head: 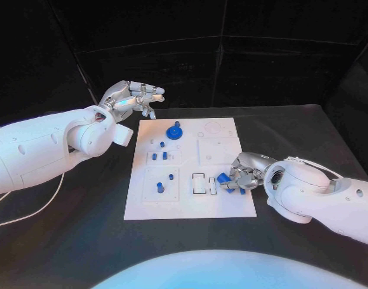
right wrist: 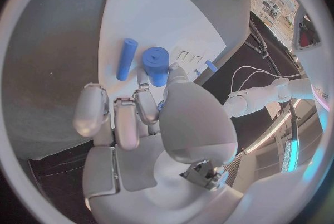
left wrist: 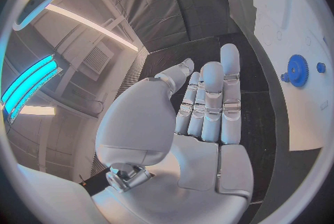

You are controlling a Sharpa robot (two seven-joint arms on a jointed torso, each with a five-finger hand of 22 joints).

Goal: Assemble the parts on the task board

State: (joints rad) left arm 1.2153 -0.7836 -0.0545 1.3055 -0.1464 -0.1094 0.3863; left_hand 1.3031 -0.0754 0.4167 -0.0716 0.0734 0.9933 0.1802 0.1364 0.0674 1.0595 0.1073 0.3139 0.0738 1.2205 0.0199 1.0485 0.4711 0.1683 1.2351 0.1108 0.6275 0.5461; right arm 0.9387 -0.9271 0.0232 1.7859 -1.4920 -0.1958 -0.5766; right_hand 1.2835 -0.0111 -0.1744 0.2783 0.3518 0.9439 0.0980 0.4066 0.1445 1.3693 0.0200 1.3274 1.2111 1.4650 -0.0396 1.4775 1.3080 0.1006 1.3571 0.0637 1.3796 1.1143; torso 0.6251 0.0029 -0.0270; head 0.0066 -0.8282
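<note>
Your right hand point(head: 240, 174) pinches a smooth blue cylinder point(right wrist: 156, 65) over the board point(head: 227, 208); left hand point(head: 136, 99) hovers, fingers apart, holding nothing.

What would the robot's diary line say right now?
left hand: open, raised | right hand: holding blue part | board: gear on

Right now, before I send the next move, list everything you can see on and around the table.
Table: one, black, under everything.
Task board: one, white plate, middle of the table.
Gear: one, blue, on the board's far end.
Small pegs: several, blue, standing in the board's left half.
Rod: one, blue, lying on the board by the right hand.
Cylinder: one, blue, thick, at the right hand's fingertips; whether it is gripped cannot be told.
Left hand: silver, raised beyond the board's far left corner, holding nothing.
Right hand: silver, at the board's right edge, on the blue pieces.
</note>
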